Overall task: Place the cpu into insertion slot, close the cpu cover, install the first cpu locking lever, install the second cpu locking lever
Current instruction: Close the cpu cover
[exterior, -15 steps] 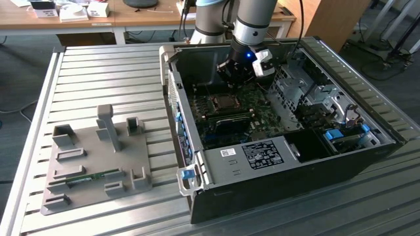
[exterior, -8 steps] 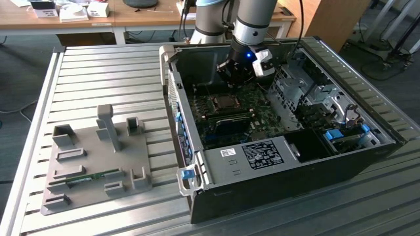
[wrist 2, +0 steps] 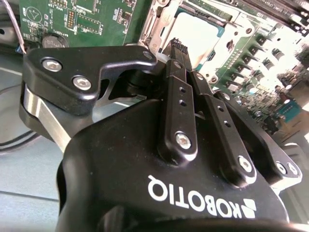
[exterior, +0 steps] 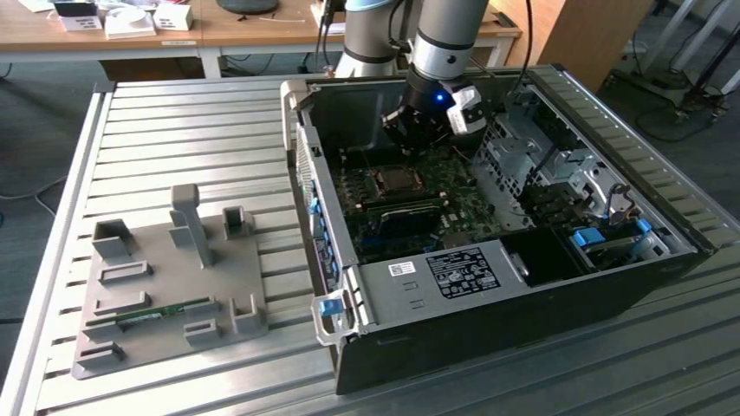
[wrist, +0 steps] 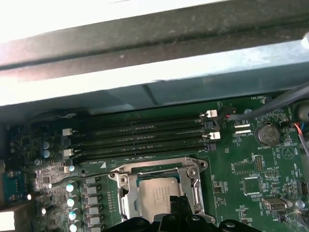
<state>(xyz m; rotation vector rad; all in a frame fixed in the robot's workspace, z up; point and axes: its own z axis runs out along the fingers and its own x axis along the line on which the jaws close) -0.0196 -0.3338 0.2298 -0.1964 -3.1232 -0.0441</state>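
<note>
The cpu (wrist: 153, 193) lies flat in the insertion slot (exterior: 394, 181) on the green board, pale face up. The silver cpu cover (wrist: 159, 167) lies down around it as a frame, the chip showing through its cut-out. My gripper (wrist 2: 176, 46) hangs just above one edge of the socket with its two black fingers (wrist 2: 179, 96) pressed together and nothing between them. In the first wrist view the gripper (wrist: 179, 205) overlaps the near corner of the chip. The exterior view has the gripper (exterior: 412, 147) inside the open computer case, just behind the socket.
Long black memory slots (wrist: 140, 137) run beside the socket. A coin battery (wrist: 267, 134) and cables sit on the board. Case walls (exterior: 303, 165), a drive cage (exterior: 543, 165) and a labelled metal cover (exterior: 451, 273) hem the board in. A grey fixture plate (exterior: 173, 277) lies on the table.
</note>
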